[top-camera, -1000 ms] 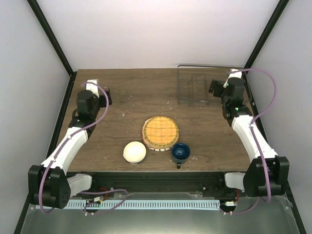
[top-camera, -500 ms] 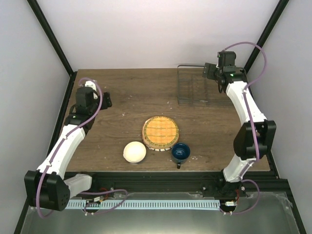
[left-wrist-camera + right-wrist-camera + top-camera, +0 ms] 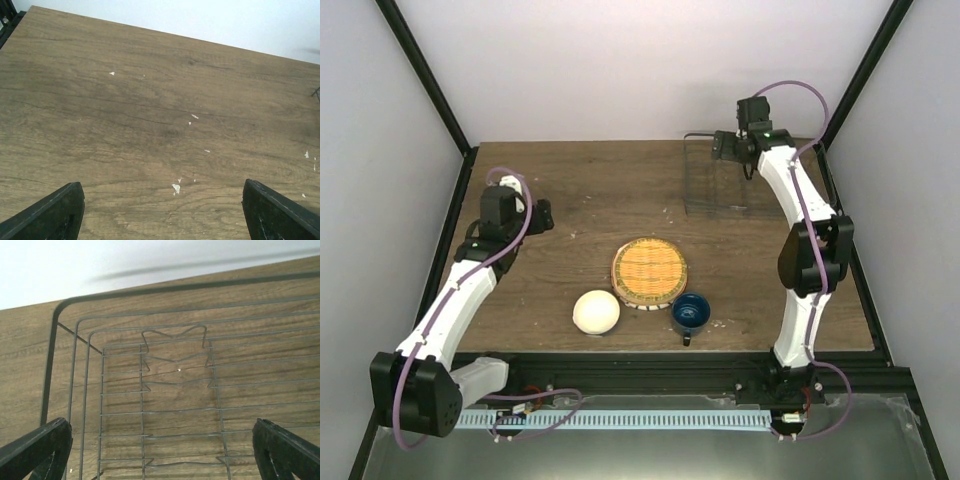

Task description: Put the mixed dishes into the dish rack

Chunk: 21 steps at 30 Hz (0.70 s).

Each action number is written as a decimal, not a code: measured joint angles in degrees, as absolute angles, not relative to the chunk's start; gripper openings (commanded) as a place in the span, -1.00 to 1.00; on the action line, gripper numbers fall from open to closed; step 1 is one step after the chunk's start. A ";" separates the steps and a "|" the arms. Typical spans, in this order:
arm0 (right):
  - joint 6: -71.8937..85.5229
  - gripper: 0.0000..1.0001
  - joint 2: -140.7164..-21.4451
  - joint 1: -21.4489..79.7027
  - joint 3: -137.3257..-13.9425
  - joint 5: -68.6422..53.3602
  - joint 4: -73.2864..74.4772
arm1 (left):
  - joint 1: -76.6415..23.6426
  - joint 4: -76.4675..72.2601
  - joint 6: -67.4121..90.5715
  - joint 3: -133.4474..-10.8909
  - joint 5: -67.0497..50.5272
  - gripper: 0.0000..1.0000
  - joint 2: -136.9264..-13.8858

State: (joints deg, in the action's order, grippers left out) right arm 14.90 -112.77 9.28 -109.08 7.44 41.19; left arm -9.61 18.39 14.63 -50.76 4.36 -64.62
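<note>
The yellow-orange woven plate [image 3: 649,270] lies at the table's middle, with a cream rim [image 3: 642,304] showing under its near edge. The small cream bowl [image 3: 596,312] sits to its near left. The dark blue mug [image 3: 691,312] sits to its near right, handle toward me. The wire dish rack [image 3: 718,186] stands empty at the far right. My right gripper [image 3: 724,148] hovers open above the rack's far edge; the rack's wires [image 3: 172,390] show between its fingers [image 3: 40,450]. My left gripper [image 3: 540,214] is open and empty over bare wood [image 3: 165,150] at the left.
The black frame posts [image 3: 425,80] run up at the back corners. The right arm's purple cable [image 3: 800,95] loops above the rack. The table's back edge meets the white wall [image 3: 200,20].
The right arm has swung down and to the left, from the rack's right side to above its far edge. The left gripper has shifted slightly nearer.
</note>
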 measured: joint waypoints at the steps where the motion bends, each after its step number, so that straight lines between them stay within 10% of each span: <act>1: 14.87 1.00 -113.49 9.32 -109.65 7.20 41.58 | -9.65 18.44 14.66 -50.59 4.32 0.76 -64.55; 21: 14.41 1.00 -126.15 9.30 -118.30 8.84 54.48 | -9.69 18.55 14.76 -50.00 3.57 0.77 -64.95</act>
